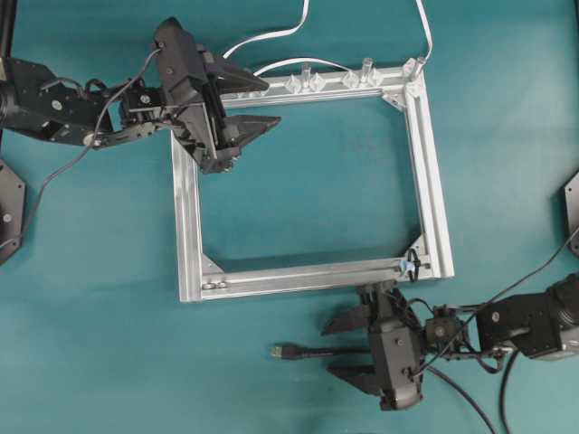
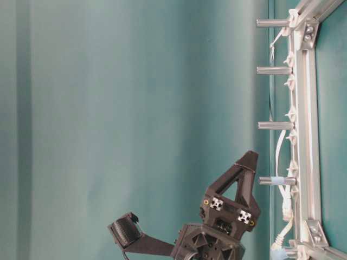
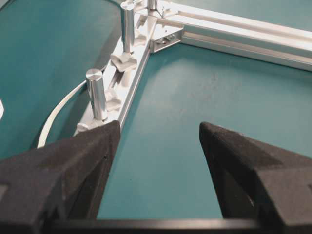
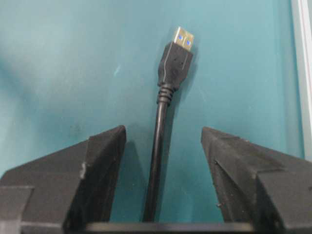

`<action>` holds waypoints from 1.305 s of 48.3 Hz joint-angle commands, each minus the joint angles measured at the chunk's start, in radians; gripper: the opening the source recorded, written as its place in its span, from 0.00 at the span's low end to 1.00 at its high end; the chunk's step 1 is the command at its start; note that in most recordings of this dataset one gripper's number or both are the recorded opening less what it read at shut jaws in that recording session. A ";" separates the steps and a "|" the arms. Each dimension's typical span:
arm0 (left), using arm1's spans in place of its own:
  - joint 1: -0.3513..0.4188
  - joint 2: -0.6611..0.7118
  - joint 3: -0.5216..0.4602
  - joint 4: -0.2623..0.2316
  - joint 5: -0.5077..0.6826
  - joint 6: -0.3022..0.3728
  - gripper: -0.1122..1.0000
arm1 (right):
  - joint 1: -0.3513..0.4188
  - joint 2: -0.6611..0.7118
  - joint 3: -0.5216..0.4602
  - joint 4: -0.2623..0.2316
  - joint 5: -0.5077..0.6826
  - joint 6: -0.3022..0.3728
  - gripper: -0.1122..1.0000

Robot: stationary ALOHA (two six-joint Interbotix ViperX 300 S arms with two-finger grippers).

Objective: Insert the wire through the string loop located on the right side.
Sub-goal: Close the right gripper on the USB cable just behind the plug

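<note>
The wire (image 1: pixel 308 353) lies on the teal table below the frame, its black plug (image 1: pixel 282 351) pointing left. In the right wrist view the plug (image 4: pixel 176 61) shows a metal tip, and the cable (image 4: pixel 157 165) runs back between the fingers. My right gripper (image 1: pixel 330 351) (image 4: pixel 162 134) straddles the cable, open, with a gap on each side. The string loop (image 1: pixel 413 263) is a small dark ring at the frame's lower right corner, just above that gripper. My left gripper (image 1: pixel 271 102) (image 3: pixel 158 126) hangs open and empty over the frame's upper left corner.
The silver aluminium frame (image 1: pixel 434 181) fills the middle of the table. Metal pegs (image 1: pixel 308 80) (image 3: pixel 96 92) stand along its top bar. A white flat cable (image 1: pixel 271 36) curves behind that bar. Black arm leads (image 1: pixel 470 398) trail at the lower right.
</note>
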State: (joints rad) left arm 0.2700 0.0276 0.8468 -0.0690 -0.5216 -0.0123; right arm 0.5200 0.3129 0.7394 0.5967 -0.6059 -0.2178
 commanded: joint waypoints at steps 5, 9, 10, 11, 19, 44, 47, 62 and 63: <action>-0.002 -0.015 -0.008 0.003 -0.006 -0.005 0.75 | 0.005 -0.009 -0.012 -0.002 -0.003 0.003 0.71; 0.000 -0.017 -0.008 0.003 -0.006 -0.005 0.75 | 0.005 -0.003 -0.009 -0.002 -0.003 0.014 0.71; 0.000 -0.015 -0.009 0.003 -0.006 -0.005 0.75 | 0.006 -0.002 -0.009 -0.002 -0.003 0.017 0.71; 0.000 -0.015 -0.008 0.003 -0.006 -0.006 0.75 | 0.005 -0.002 -0.008 -0.002 -0.003 0.020 0.71; 0.000 -0.017 -0.009 0.003 -0.006 -0.006 0.75 | 0.005 0.002 -0.008 0.000 -0.003 0.038 0.71; -0.002 -0.017 -0.012 0.003 -0.006 -0.008 0.75 | 0.002 0.003 0.011 0.003 0.034 0.035 0.16; -0.002 -0.017 -0.012 0.003 -0.006 -0.008 0.75 | 0.002 0.003 0.011 0.003 0.034 0.035 0.16; -0.002 -0.017 -0.012 0.003 -0.006 -0.008 0.75 | 0.000 0.003 0.005 0.003 0.034 0.035 0.16; -0.002 -0.017 -0.012 0.003 -0.006 -0.008 0.75 | 0.000 0.002 0.003 0.003 0.035 0.035 0.16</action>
State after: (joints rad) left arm 0.2700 0.0276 0.8468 -0.0690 -0.5216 -0.0123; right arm 0.5262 0.3283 0.7501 0.5967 -0.5737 -0.1810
